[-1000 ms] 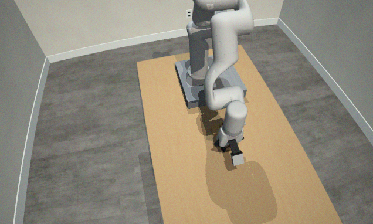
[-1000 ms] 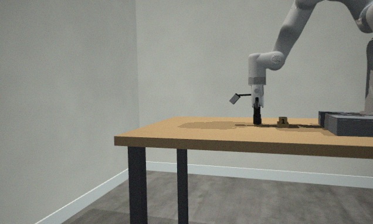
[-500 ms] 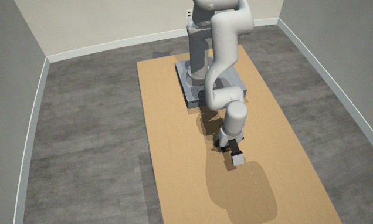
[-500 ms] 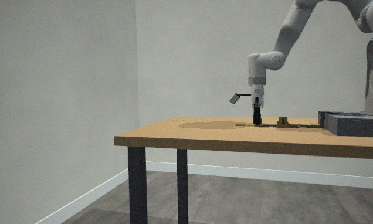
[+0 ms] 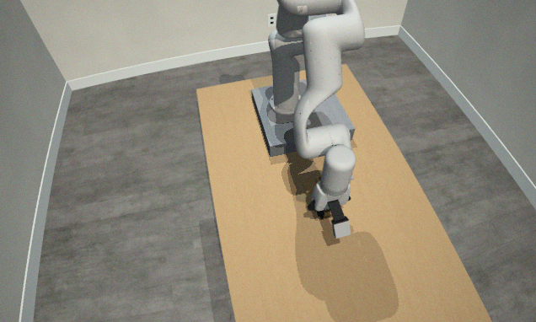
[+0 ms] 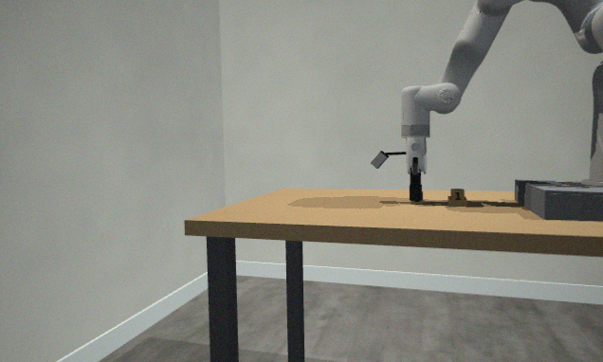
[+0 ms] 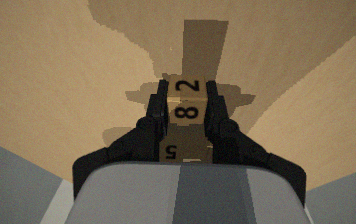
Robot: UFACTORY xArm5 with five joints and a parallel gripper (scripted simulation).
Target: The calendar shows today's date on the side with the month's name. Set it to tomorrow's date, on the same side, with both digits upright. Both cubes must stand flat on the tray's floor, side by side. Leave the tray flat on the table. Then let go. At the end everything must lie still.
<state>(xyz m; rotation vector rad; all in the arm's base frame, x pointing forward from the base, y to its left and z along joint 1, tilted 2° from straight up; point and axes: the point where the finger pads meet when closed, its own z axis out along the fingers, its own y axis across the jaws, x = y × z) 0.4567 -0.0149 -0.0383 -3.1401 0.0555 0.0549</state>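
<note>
Between my two black fingers sits a wooden calendar cube (image 7: 186,117), and my pincer (image 7: 186,107) is clamped on its two side faces. In the wrist view the cube shows two faces: a 2 on the far one and an 8 on the near one; a 5 shows on the other cube, in the tray. All three digits lie turned out of upright as that camera sees them. From the side, my pincer (image 6: 415,193) points straight down with its tips at the bench (image 6: 332,217) surface; I cannot tell whether the cube touches the wood or hangs just above it. A little way toward my base stands the calendar tray (image 6: 457,202), flat on the bench, with a second cube (image 6: 457,194) in it showing a 1. The tray and the held cube are apart. Behind them is the grey base plate (image 6: 559,200) I am mounted on.
</note>
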